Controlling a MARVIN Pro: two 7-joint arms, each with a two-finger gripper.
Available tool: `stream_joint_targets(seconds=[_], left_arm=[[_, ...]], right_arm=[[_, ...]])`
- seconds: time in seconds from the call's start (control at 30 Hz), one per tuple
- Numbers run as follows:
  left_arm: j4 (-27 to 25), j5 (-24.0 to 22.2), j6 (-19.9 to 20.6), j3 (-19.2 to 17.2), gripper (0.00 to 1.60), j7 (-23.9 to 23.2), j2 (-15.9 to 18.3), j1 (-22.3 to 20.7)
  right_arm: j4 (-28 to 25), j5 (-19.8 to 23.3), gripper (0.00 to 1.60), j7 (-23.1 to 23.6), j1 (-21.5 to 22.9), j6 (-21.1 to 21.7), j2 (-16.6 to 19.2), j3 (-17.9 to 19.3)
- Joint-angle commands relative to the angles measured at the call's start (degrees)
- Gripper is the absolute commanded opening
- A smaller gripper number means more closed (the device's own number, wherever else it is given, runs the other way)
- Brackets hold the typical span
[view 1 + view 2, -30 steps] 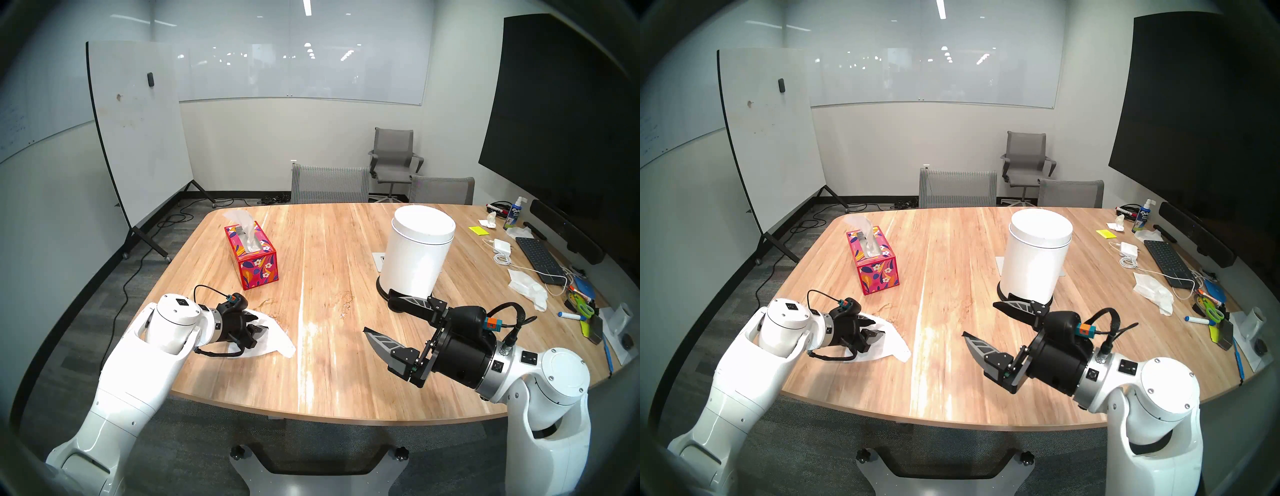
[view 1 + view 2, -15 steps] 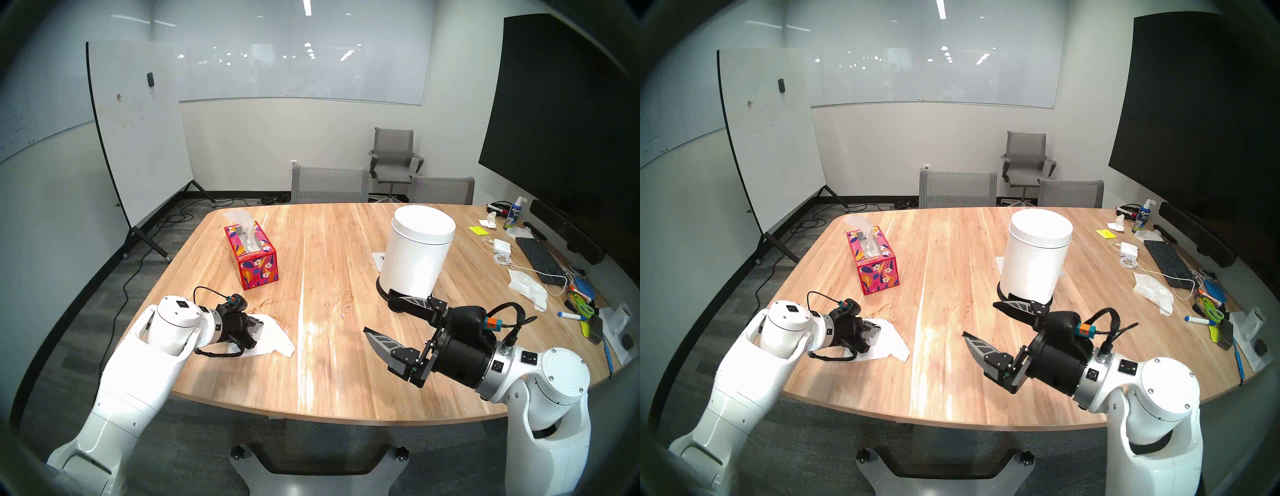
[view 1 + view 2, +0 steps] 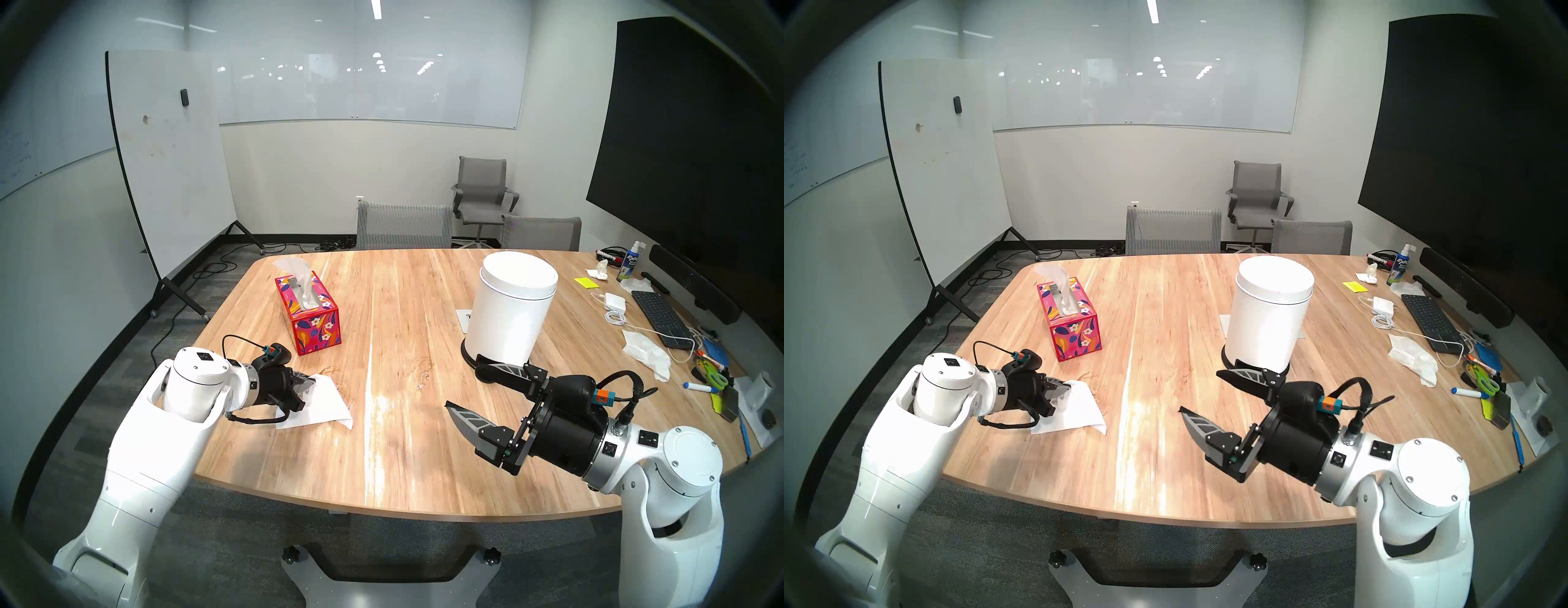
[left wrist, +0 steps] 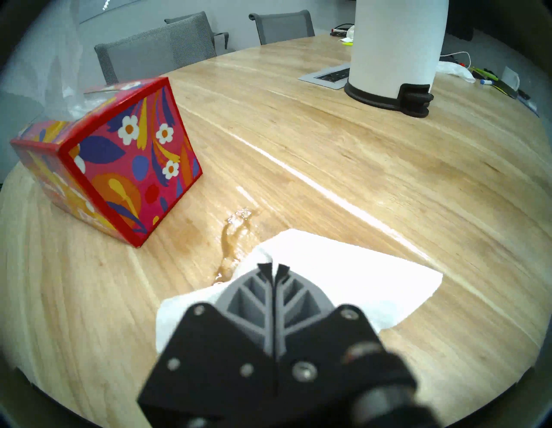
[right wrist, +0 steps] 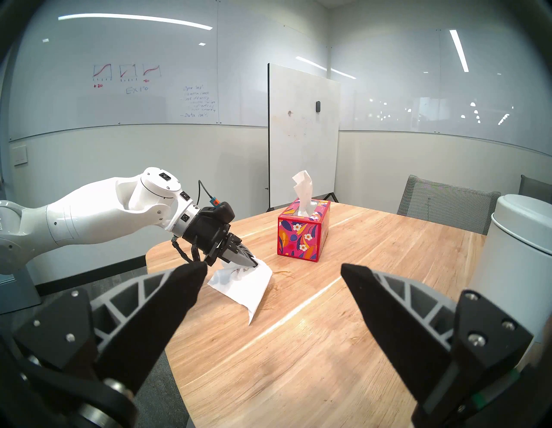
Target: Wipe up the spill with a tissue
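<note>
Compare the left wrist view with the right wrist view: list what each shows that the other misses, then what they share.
Only the left wrist view shows the brown spill close up, running under the tissue's edge, plus the trash can's black base.

Only the right wrist view shows the whole left arm, the right pincer open, and the wall whiteboard writing.

Both show the left pincer shut on the tissue, the floral tissue box and the table.

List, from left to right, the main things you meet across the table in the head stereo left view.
Left gripper → tissue → white bin → keyboard
</note>
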Motion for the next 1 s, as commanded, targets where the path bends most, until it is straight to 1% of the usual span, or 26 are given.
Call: stream_joint_targets(seconds=[0.0, 0.07, 0.27, 0.53, 0.67, 0.83, 0.97], left_arm=[[0.24, 0.15, -3.02, -1.42, 0.0, 0.72, 0.55, -1.66], [0.86, 0.37, -4.06, -1.66, 0.0, 1.29, 0.36, -1.85], [3.0, 0.34, -4.91, -1.76, 0.0, 1.94, 0.4, -4.23], [5.43, 0.26, -5.91, -2.35, 0.0, 2.32, 1.53, -6.86], [7.38, 0.52, -6.94, -2.11, 0.0, 2.55, 1.93, -8.01], [8.86, 0.75, -8.79, -1.48, 0.0, 2.38, 2.25, -7.57], [7.08, 0.69, -9.77, -1.4, 0.0, 1.86, 2.59, -5.19]], right_arm=[[-0.94, 0.16, 1.6, 0.14, 0.16, 0.01, 0.08, 0.14], [-0.94, 0.16, 1.6, 0.14, 0.15, 0.02, 0.08, 0.14], [-0.93, 0.15, 1.6, 0.14, 0.16, 0.01, 0.08, 0.13], [-0.9, 0.15, 1.6, 0.13, 0.17, -0.02, 0.08, 0.12], [-0.91, 0.15, 1.6, 0.14, 0.17, -0.01, 0.08, 0.13], [-0.95, 0.15, 1.6, 0.14, 0.15, 0.02, 0.08, 0.14], [-0.95, 0.16, 1.6, 0.14, 0.15, 0.03, 0.08, 0.14]])
